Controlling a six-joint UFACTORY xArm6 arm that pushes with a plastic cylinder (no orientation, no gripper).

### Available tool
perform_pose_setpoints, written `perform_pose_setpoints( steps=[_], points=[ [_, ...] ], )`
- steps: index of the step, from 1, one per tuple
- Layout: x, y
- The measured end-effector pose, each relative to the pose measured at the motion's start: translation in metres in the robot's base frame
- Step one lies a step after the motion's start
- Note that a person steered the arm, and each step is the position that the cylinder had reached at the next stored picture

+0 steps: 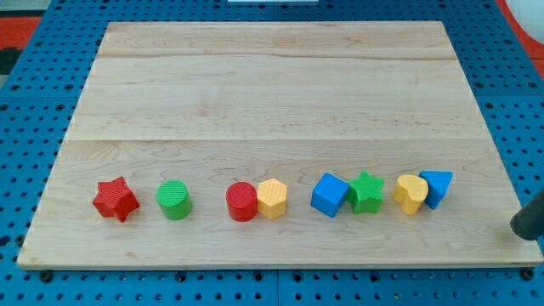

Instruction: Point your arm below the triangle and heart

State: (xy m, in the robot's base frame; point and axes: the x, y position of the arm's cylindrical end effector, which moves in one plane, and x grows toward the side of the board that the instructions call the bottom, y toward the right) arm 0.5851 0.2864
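Surface: a pale wooden board [272, 85] lies on a blue pegboard table [34, 127], with a strip of red at the view's top corners.
My tip: my tip [520, 228] is at the view's right edge, over the board's lower right corner. It is a bare rod end, nothing to spread or pinch, and it touches no block.
Near row: all eight blocks sit in one line across the lower part of the board.
Heart: the yellow heart [410, 194] is near the right end of the row, up and to the left of my tip, well apart from it.
Triangle: the blue triangle [437, 187] touches the heart's right side and is the block closest to my tip.
Between tip and pair: bare board, nothing in the way.
Neighbours leftward: green star [366, 191] just beside the heart, touching the blue cube [329, 195]; then a gap; yellow hexagon [272, 198] touching the red cylinder [241, 201]; then green cylinder [173, 200] and red star [115, 199], each standing alone.
Count: two red, two green, two yellow, two blue.
Far: the board's upper part shows only wood grain.
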Motion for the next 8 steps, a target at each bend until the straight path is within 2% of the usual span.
perform_pose_setpoints(
  steps=[4, 6, 8],
  points=[
    [0.001, 0.0],
    [0.032, -0.004],
    [0.032, -0.005]
  ],
)
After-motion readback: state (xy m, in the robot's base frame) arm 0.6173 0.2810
